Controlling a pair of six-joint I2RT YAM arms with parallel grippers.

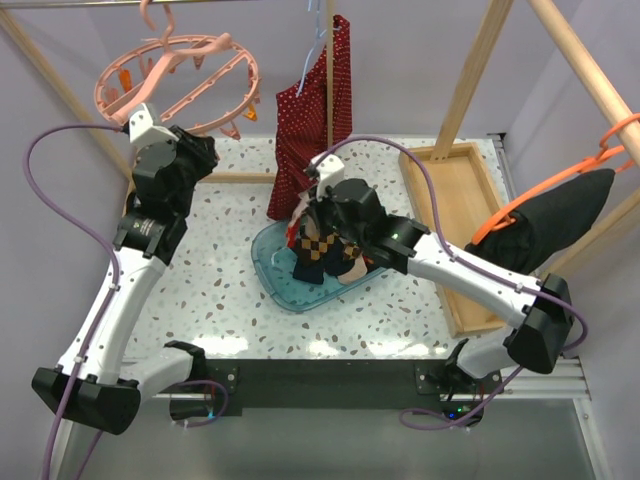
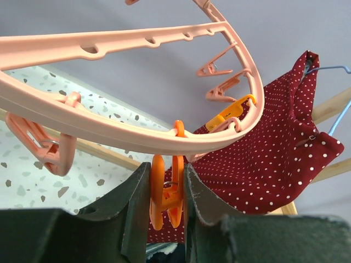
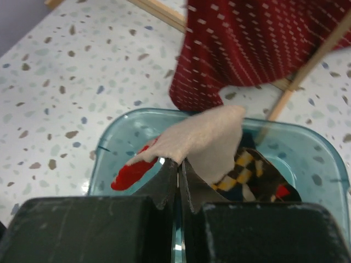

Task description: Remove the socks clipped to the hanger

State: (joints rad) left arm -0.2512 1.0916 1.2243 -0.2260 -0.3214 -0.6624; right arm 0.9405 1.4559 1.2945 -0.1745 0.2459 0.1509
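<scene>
Tabletop point(image 1: 230, 290) of speckled stone carries, out past the right jaws, a shallow wooden tray point(image 1: 455, 190). Directly below those jaws sits a translucent blue tub point(image 1: 268, 265). Inside it lie dark socks point(image 1: 325, 255) patterned with orange, yellow and brown diamonds. A red white-dotted garment point(image 1: 310, 110) hangs just beyond the right jaws, its hem close behind the tub. A black cloth point(image 1: 560, 215) on an orange hanger hangs well off to their right. The salmon-pink ring hanger point(image 2: 137, 139) arcs right above the left jaws, spokes and small pink clips along its rim. The right jaws are pinched closed on a pale pink-beige sock point(image 3: 203, 137), held over the tub. The left jaws squeeze an orange clip point(image 2: 164, 192) hanging under the ring, one finger against each side.
</scene>
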